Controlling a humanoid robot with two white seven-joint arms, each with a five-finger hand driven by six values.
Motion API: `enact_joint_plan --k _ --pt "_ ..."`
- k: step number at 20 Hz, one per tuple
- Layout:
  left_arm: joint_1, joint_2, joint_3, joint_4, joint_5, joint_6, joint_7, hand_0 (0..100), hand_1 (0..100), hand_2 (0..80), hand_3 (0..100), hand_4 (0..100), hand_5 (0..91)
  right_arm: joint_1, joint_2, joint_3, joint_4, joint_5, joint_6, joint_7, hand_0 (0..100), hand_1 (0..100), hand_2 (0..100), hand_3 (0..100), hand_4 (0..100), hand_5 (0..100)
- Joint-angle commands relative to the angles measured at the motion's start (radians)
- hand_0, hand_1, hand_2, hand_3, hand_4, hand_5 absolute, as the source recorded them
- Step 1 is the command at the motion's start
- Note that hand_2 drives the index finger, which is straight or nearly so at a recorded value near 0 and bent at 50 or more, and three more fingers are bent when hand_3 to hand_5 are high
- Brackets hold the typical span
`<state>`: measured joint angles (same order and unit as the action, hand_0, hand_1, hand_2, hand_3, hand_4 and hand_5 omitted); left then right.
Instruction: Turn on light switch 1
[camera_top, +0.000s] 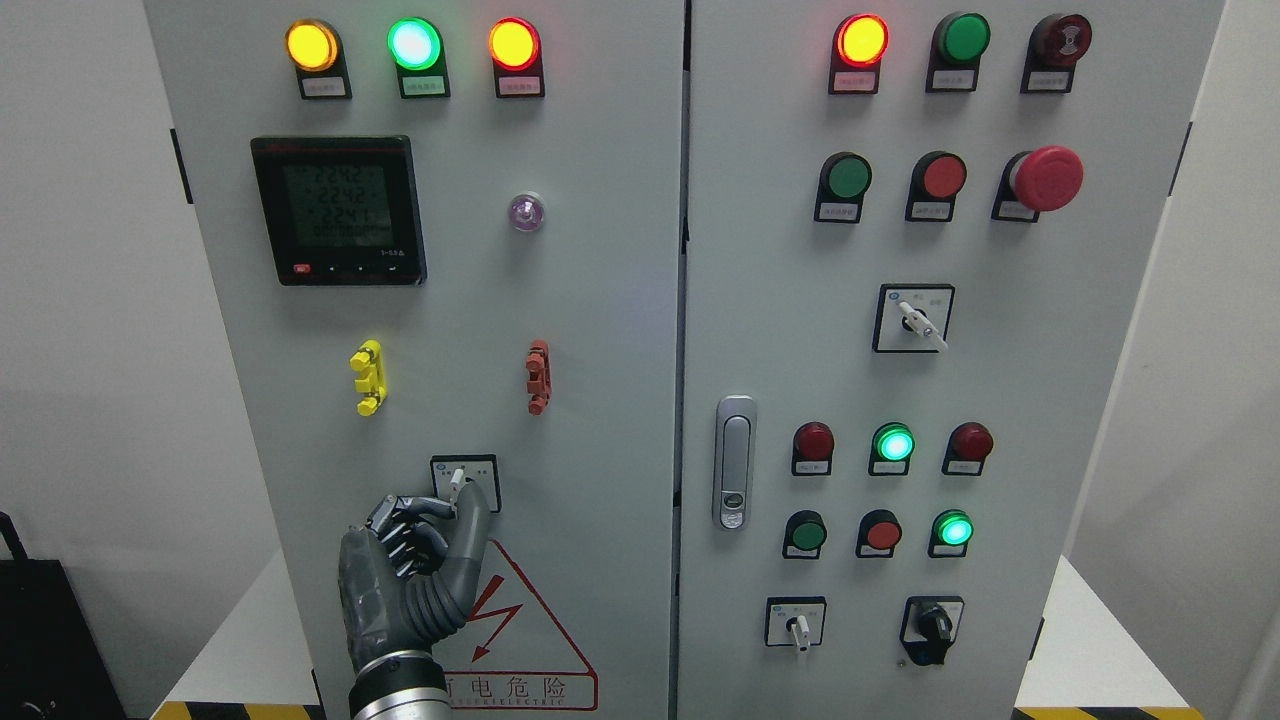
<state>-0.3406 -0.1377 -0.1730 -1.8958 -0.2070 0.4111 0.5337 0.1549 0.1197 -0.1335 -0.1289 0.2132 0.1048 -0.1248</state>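
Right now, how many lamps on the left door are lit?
3, all in the top row: yellow lamp at left, green lamp in the middle, red-rimmed lamp at right. None looks hidden.

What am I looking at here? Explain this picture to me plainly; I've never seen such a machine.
This single picture comes from a camera on a humanoid robot's head, facing a grey metal electrical cabinet with two doors. The doors carry round indicator lamps, push buttons, a black digital meter, a red mushroom-shaped stop button and several small rotary switches.

The grey jointed hand at the lower left is the robot's left hand. Its fingers are pinched on the small white rotary switch knob low on the left door, just above the red triangular electric-hazard sign. The robot's right hand is not in the picture.
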Motion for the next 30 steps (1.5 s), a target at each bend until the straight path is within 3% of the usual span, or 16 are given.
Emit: enact_joint_plan --k 1,30 --pt "0.000 0.001 -0.006 0.003 -0.003 0.000 -0.001 38 62 62.1 96 93 86.7 0.000 0.000 0.000 0.000 -0.001 -0.001 0.005 5 0 0 0 0 0" --pt "0.002 0.003 -0.014 0.006 -0.002 0.000 -0.008 54 56 63.1 97 94 86.8 0.000 0.000 0.000 0.000 0.000 -0.001 0.004 5 0 0 0 0 0"
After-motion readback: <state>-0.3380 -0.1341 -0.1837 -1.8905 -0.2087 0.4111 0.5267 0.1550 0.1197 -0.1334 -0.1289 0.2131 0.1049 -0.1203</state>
